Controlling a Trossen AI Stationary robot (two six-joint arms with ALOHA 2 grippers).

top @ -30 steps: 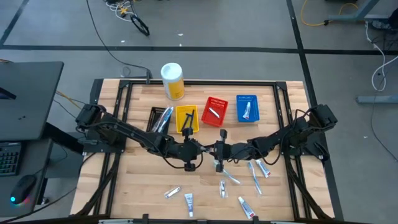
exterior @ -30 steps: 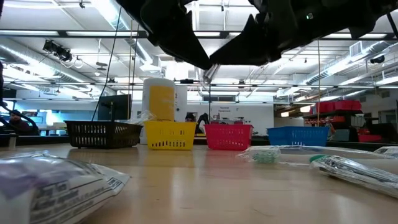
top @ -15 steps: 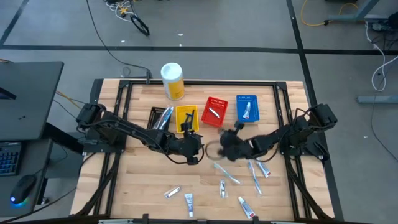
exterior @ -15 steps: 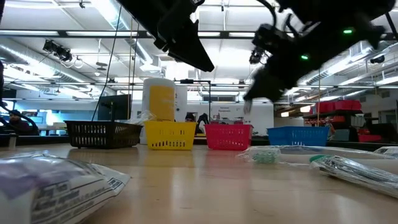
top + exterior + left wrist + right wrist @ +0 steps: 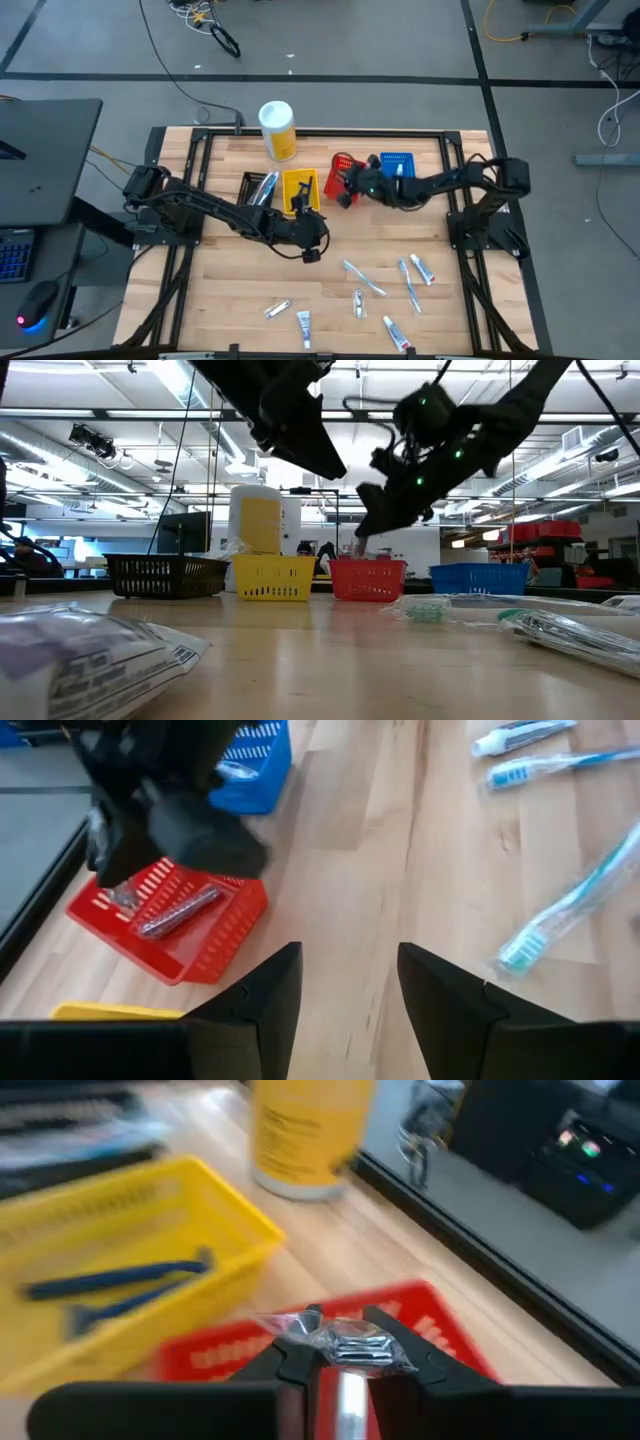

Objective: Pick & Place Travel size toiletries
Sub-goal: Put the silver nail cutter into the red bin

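Observation:
My right gripper (image 5: 345, 190) hangs over the red basket (image 5: 343, 160), shut on a small silver tube (image 5: 345, 1348). A second silver tube (image 5: 180, 912) lies inside the red basket (image 5: 215, 935). My left gripper (image 5: 316, 244) hovers over the table's middle, open, with nothing between its fingers (image 5: 345, 990). Several toothbrushes (image 5: 363, 278) and small tubes (image 5: 422, 268) lie flat on the near half of the table. Blue razors (image 5: 110, 1285) lie in the yellow basket (image 5: 298, 188). My right gripper pinches the silver tube between its two fingers; the tube's crimped end (image 5: 300, 1323) sticks out past the fingertips. The fingers come slanting down from the table's right side. The tube is lifted clear, above the red basket.
A black basket (image 5: 258, 188) and a blue basket (image 5: 398, 165) flank the yellow and red ones along the far side. A big yellow canister (image 5: 278, 130) stands upright behind them. Bare wood lies between the baskets and the loose items.
My right gripper has swung from the table's middle, where it stood close to my left gripper, toward the far edge, and now hangs over the red basket with the silver tube, turning as it went.

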